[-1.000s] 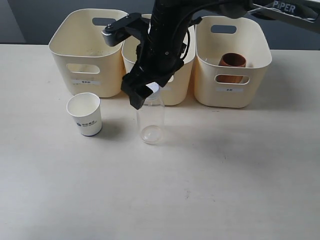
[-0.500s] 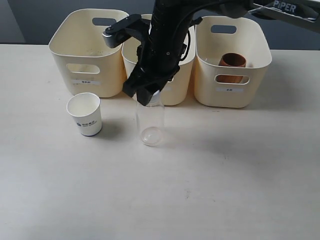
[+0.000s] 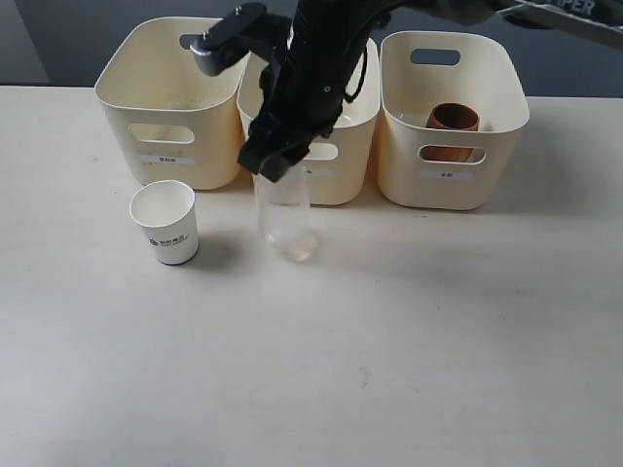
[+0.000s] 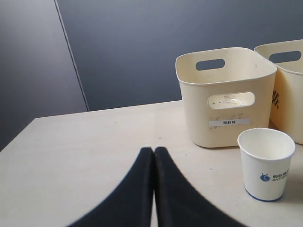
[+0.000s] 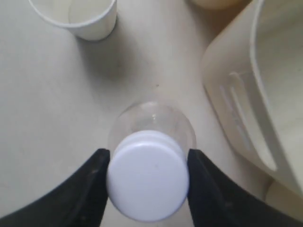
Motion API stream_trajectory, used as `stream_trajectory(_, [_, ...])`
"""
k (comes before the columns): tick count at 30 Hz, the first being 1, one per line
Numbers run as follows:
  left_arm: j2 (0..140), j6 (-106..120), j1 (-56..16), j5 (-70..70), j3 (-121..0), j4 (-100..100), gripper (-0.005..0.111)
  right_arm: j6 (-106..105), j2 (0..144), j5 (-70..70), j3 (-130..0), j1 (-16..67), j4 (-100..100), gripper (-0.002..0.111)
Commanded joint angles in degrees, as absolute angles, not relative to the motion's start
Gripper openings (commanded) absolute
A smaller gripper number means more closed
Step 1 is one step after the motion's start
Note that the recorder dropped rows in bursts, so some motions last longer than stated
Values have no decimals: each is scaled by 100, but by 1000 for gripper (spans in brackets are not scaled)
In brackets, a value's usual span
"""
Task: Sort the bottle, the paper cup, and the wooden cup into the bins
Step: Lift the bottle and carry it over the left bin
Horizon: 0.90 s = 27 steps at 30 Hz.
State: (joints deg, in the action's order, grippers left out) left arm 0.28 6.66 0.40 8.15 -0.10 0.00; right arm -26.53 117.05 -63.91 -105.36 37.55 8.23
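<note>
My right gripper [image 3: 277, 161] is shut on the white cap of the clear bottle [image 3: 283, 219], which hangs upright just above the table in front of the middle bin [image 3: 341, 175]. In the right wrist view its fingers press both sides of the cap [image 5: 147, 175]. The white paper cup [image 3: 165, 222] stands on the table to the bottle's left, before the left bin [image 3: 165, 117]. The brown wooden cup [image 3: 452, 120] sits inside the right bin [image 3: 453, 185]. My left gripper [image 4: 153, 151] is shut on nothing, well above the table short of the paper cup [image 4: 265, 163].
The three cream bins stand in a row along the table's far side. A dark wall rises behind them [image 4: 142, 47]. Bare tabletop [image 3: 389, 350] stretches in front of the cup and bottle.
The right gripper has closed on the bottle's cap and raised it, shifting the bottle slightly left and off the table. The paper cup and wooden cup have not moved.
</note>
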Motion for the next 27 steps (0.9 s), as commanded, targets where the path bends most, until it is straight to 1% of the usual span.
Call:
stream_trajectory(1, [0,658,43,774,0,0,0,-2790,11128,-6183,-10534,3803,797,-1])
stream_trajectory(5, [0,658,43,774,0,0,0,-2853,10601,-6053,-10534,3912,819,-1])
stream_trajectory(13, [0,658,43,774,0,0,0,-3000,9889,-4824,-10534,4332,817,-1])
stream_trajectory(18, [0,658,43,774,0,0,0,-2976,10059,-3907,-10534,4345,882,-1])
stream_trajectory(27, [0,658,43,774,0,0,0,-2832,10790,-2789,-10546,4345,907,-1])
